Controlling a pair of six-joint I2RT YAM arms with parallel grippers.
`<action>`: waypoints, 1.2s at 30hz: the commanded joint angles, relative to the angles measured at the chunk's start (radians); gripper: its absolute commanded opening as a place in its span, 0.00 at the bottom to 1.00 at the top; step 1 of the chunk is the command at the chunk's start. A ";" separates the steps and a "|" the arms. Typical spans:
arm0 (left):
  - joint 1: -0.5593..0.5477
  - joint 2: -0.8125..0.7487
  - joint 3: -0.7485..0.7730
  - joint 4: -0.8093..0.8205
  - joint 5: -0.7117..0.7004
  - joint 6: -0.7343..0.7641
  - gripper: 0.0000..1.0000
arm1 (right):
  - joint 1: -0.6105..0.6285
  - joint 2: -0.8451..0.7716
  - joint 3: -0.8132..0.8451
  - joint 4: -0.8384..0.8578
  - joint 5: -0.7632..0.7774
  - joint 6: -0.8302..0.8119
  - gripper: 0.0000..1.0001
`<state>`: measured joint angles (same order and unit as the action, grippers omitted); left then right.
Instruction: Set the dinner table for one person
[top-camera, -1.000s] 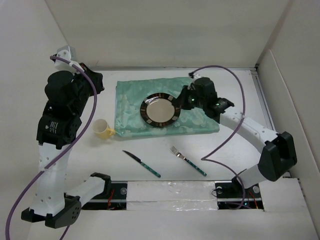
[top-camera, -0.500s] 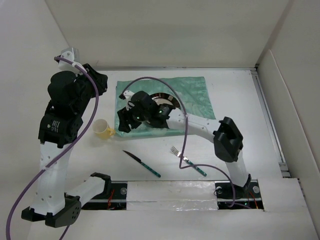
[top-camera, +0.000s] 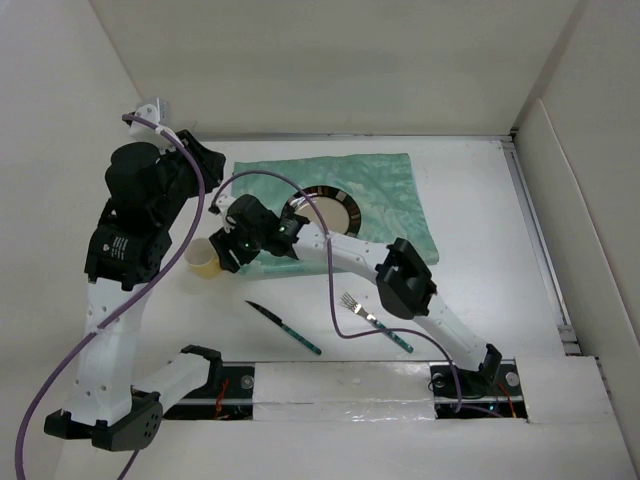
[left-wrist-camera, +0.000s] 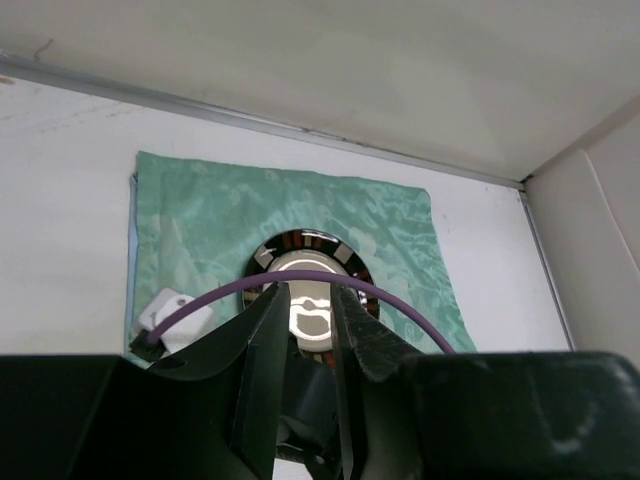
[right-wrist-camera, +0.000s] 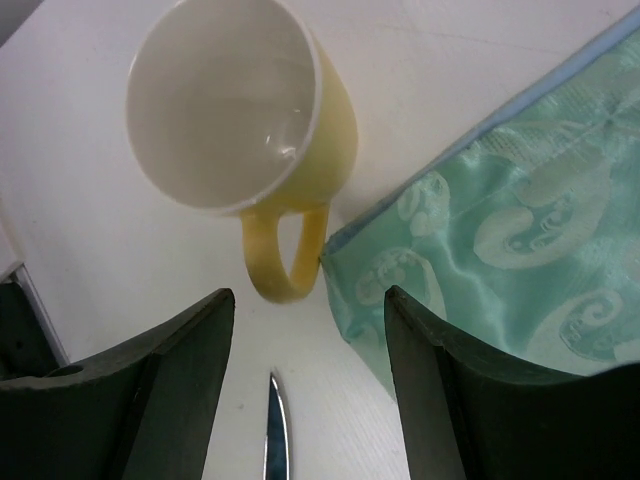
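Knife: the knife (top-camera: 284, 328) lies on the bare white top nearest the arm bases, slanted, with its blade pointing far-left; its tip (right-wrist-camera: 272, 430) shows low in the right wrist view.
Fork: the fork (top-camera: 375, 320) lies to the right of the knife and well apart from it, tines pointing far-left.
Dinner table: the dinner table (top-camera: 475, 200) is the wide white top under everything, with white walls around it.
Right gripper: the right gripper (right-wrist-camera: 308, 300) reaches across to the left side with its fingers spread wide. The mug's handle stands just beyond the fingertips, and neither finger touches it.
Mug: the yellow mug (right-wrist-camera: 235, 110) stands upright just off the cloth's near-left corner, its handle turned towards the gripper.
Cloth: the mint-green patterned cloth (top-camera: 385, 190) lies flat beyond the cutlery.
Plate: the dark-rimmed plate (top-camera: 345, 202) sits on the cloth, partly hidden by the right arm.
Left gripper: the left gripper (left-wrist-camera: 310, 300) hangs raised over the left side with only a narrow slit between its fingers, holding nothing.
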<state>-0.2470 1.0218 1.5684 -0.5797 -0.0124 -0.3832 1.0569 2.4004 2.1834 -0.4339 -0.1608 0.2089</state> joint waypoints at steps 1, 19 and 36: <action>-0.003 -0.011 -0.033 0.053 0.051 -0.008 0.20 | 0.022 0.031 0.116 -0.020 0.013 -0.025 0.67; -0.003 -0.043 -0.087 0.057 0.045 -0.005 0.20 | 0.069 0.137 0.225 0.043 0.089 0.041 0.31; -0.003 0.057 0.188 0.046 0.037 -0.008 0.42 | -0.128 -0.391 -0.181 0.517 -0.003 0.330 0.00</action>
<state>-0.2470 1.0573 1.7397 -0.5671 -0.0216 -0.3904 1.0405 2.2307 2.0335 -0.1959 -0.1577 0.4816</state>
